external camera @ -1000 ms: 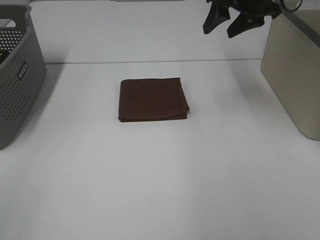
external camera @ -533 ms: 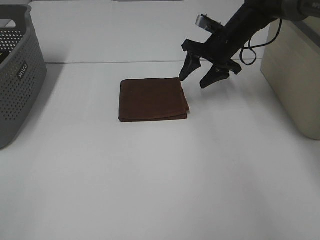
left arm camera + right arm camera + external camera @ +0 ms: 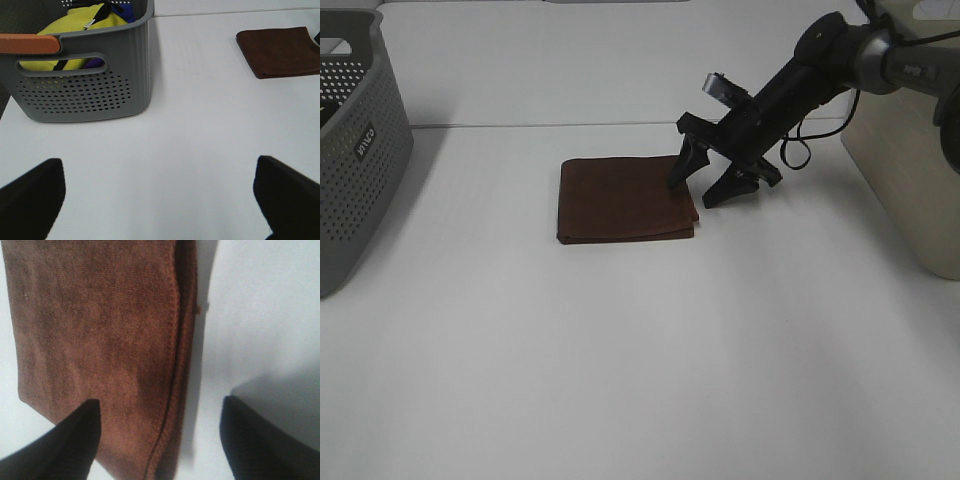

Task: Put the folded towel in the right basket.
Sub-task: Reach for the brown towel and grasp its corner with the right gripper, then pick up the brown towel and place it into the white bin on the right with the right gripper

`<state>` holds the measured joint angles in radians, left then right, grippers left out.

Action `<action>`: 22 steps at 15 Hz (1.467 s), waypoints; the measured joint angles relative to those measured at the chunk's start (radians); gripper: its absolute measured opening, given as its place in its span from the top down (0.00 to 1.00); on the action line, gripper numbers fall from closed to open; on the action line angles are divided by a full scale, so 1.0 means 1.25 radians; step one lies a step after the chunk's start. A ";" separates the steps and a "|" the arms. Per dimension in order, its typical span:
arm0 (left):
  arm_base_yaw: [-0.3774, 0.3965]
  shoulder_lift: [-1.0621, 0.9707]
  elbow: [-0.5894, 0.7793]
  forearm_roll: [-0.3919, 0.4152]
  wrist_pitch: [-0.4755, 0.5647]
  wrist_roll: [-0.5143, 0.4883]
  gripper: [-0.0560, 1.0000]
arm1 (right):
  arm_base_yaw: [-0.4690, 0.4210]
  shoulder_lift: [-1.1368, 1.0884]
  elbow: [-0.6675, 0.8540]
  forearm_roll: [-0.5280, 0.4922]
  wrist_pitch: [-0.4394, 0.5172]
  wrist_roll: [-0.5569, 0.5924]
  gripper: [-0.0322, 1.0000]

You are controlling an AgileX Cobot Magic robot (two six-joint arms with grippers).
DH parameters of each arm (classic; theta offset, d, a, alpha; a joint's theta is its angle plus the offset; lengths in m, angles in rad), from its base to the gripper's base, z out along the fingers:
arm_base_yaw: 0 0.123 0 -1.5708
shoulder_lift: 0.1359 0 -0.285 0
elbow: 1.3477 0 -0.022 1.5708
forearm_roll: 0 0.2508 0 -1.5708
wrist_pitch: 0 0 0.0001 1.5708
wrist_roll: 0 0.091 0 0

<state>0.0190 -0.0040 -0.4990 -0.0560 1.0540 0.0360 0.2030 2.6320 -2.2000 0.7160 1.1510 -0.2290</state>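
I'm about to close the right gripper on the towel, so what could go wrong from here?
1. The right gripper straddles only the layered edge of the folded towel. Closing may pinch just the top layers, so it could unfold on lifting.
2. Held by one edge, it would hang down and might catch the near wall of the right basket.

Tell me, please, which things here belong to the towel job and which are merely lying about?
Belong to the job: folded brown towel; beige basket on the right; right pincer, open at the towel's edge.
Just lying about: grey perforated basket on the left; yellow things inside it.
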 joint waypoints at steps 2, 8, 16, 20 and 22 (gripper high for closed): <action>0.000 0.000 0.000 0.000 0.000 0.000 0.03 | 0.011 0.007 -0.006 0.010 0.001 -0.005 0.33; 0.000 0.000 0.000 0.000 0.000 0.000 0.03 | 0.042 0.027 -0.010 0.019 -0.046 -0.006 0.84; 0.000 0.000 0.000 0.000 0.000 0.000 0.03 | 0.042 -0.124 -0.007 -0.045 -0.030 -0.006 0.89; 0.000 0.000 0.000 0.000 0.000 0.000 0.03 | 0.042 -0.290 -0.007 -0.179 0.008 0.007 0.89; 0.000 0.000 0.000 0.000 0.000 0.000 0.03 | 0.042 -0.369 -0.007 -0.290 0.025 0.037 0.89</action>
<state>0.0190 -0.0040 -0.4990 -0.0560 1.0540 0.0360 0.2560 2.1710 -2.2090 0.3540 1.1820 -0.1830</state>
